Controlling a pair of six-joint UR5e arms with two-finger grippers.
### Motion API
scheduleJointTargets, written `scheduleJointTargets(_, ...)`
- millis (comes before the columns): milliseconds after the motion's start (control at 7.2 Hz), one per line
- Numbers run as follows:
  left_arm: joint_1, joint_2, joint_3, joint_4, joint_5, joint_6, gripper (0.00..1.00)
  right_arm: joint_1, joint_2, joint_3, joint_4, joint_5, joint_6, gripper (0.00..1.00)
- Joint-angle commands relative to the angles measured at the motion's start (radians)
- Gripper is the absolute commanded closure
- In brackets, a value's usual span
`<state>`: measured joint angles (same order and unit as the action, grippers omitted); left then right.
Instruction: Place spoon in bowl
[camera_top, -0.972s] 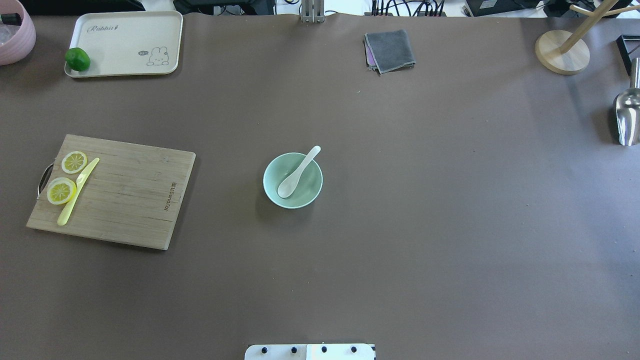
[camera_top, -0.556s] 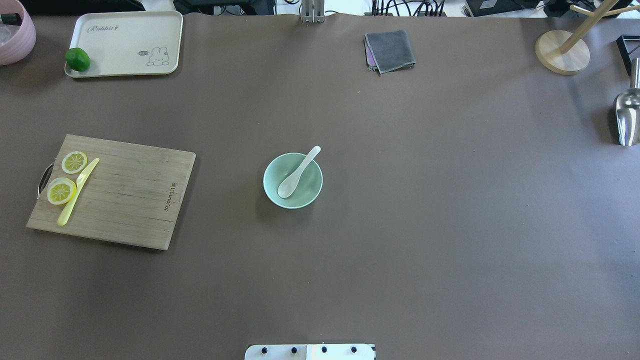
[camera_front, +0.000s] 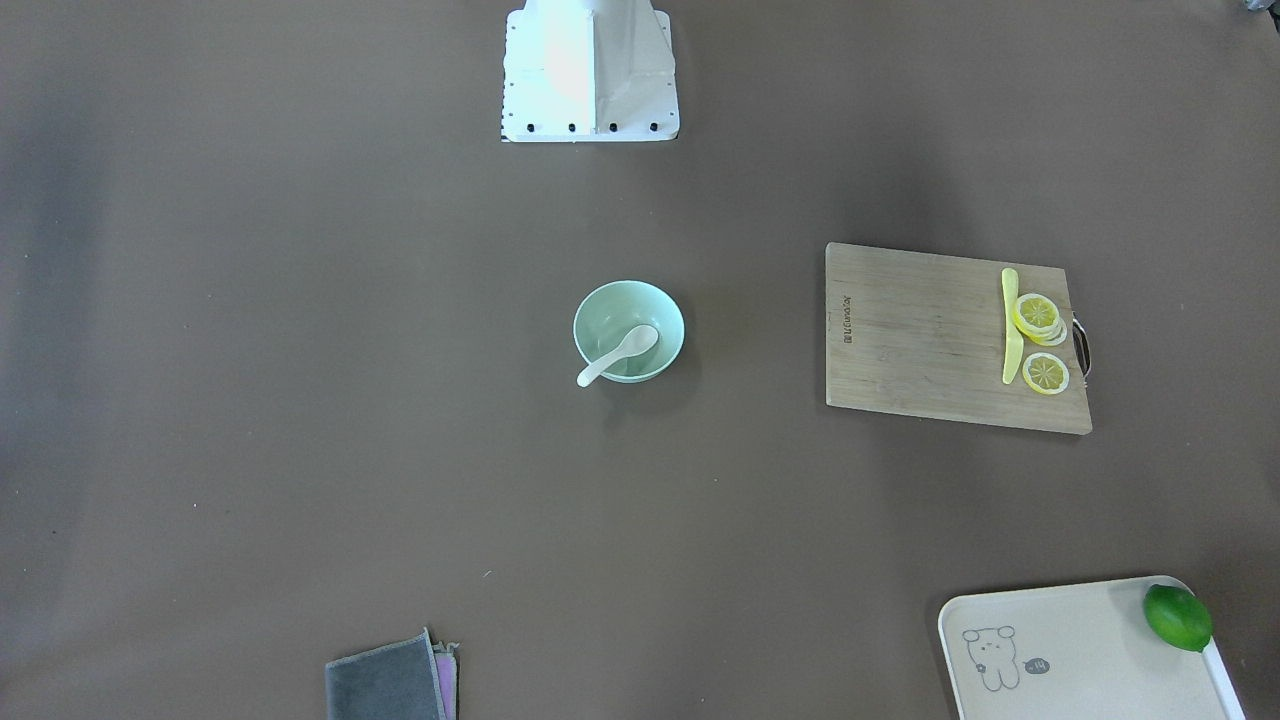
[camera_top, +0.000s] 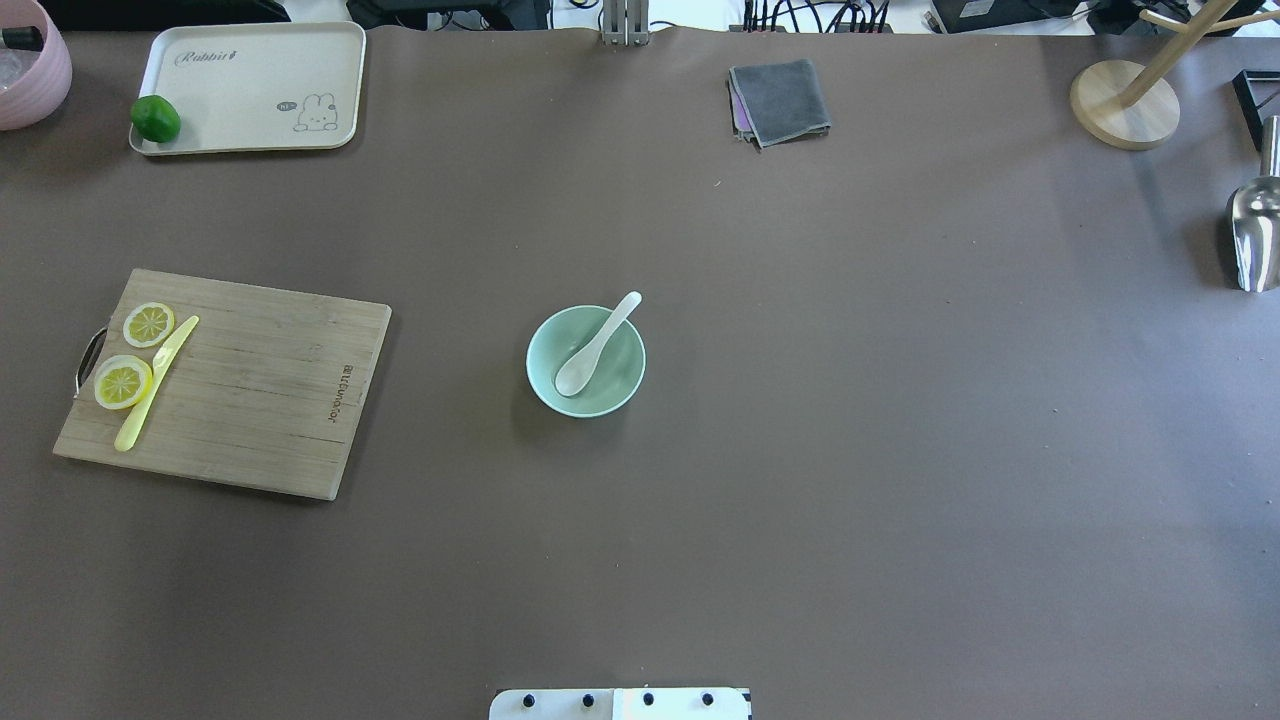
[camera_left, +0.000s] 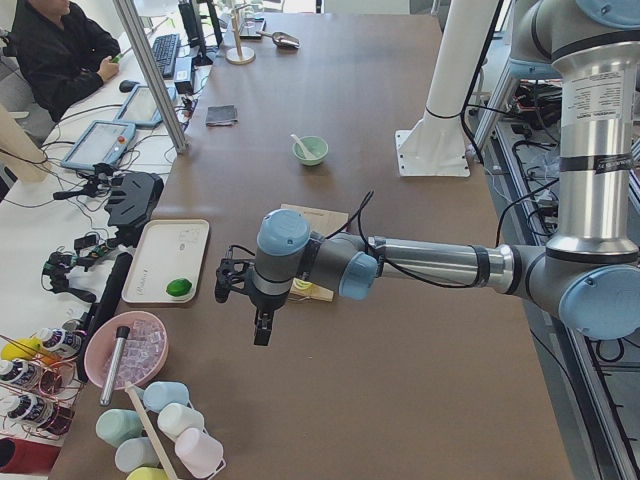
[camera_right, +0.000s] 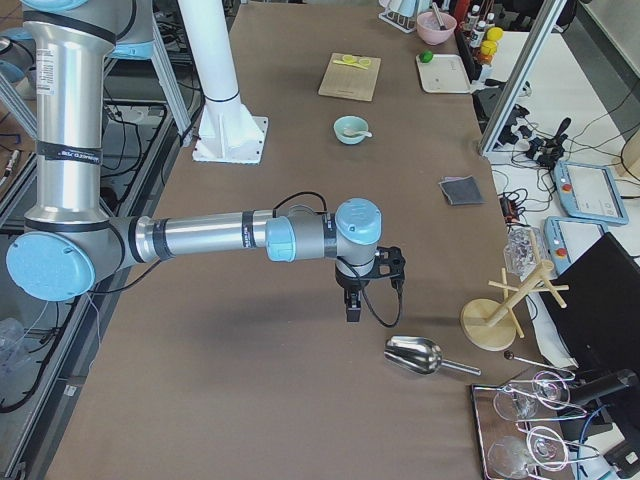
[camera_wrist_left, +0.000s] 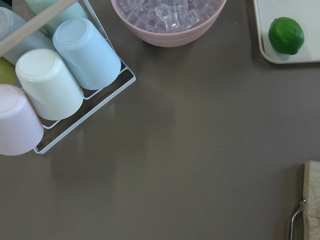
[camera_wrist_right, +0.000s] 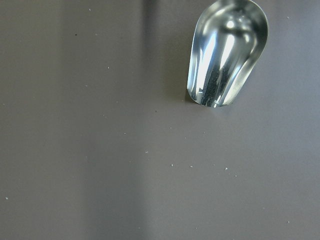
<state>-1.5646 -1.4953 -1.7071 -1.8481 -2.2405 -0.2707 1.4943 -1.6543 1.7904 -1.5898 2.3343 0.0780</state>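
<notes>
White spoon (camera_top: 598, 345) in bowl (camera_top: 618, 382), handle pointing far-right.

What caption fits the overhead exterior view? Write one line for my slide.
White soup spoon lying in the mint-green bowl at mid-table, its handle sticking out over the far rim.

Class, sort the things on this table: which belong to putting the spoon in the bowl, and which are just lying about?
Job: spoon, bowl.
Lying about: cutting board, lemon slices, knife, tray, lime, cloth, metal scoop, wooden stand.
</notes>
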Motion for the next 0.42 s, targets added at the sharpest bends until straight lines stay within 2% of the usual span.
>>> scheduleJointTargets(0, 0.000, 0.001, 0.020, 0.000, -0.002, -0.001, 0.02, 0.000, 0.018, 0.000, -0.018, -0.004, 0.000, 0.00)
scheduleJointTargets(278, 0.000, -0.002, 0.023, 0.000, -0.001, -0.001, 0.02, 0.000, 0.018, 0.000, -0.016, -0.004, 0.000, 0.00)
